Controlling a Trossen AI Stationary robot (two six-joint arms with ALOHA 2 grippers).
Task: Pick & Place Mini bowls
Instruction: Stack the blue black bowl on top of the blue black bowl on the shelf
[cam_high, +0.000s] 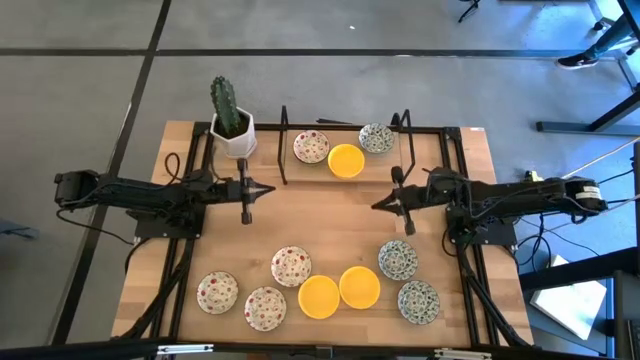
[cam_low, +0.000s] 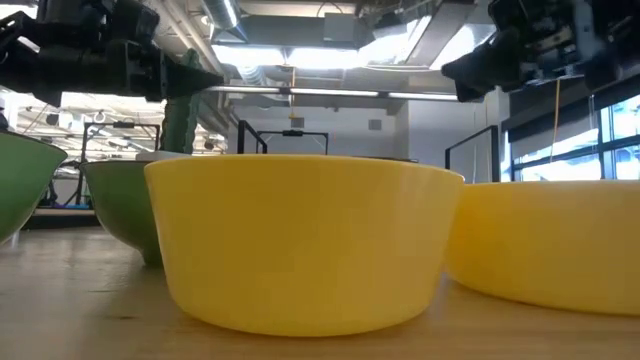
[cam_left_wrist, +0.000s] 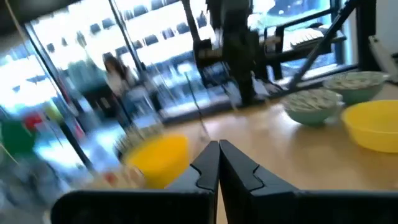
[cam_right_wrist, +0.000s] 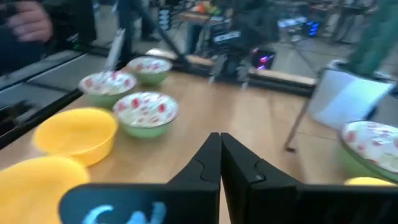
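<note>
Several mini bowls stand upright on the wooden table (cam_high: 330, 215). Near the front edge are red-speckled bowls (cam_high: 291, 266), yellow bowls (cam_high: 319, 297) and green-blue patterned bowls (cam_high: 398, 260). At the far edge stand one red-speckled bowl (cam_high: 311, 147), one yellow bowl (cam_high: 346, 160) and one green-blue bowl (cam_high: 376, 138). My left gripper (cam_high: 270, 189) hovers left of the table's middle, shut and holding nothing (cam_left_wrist: 219, 163). My right gripper (cam_high: 378, 206) faces it from the right, also shut and holding nothing (cam_right_wrist: 219, 155). Both point level toward the middle, above the bare wood between the two groups.
A cactus in a white hexagonal pot (cam_high: 232, 132) stands at the far left corner. Black wire racks (cam_high: 285, 145) flank the far bowls. Bare wood lies between the two grippers. A person (cam_left_wrist: 115, 74) shows in the room beyond the table.
</note>
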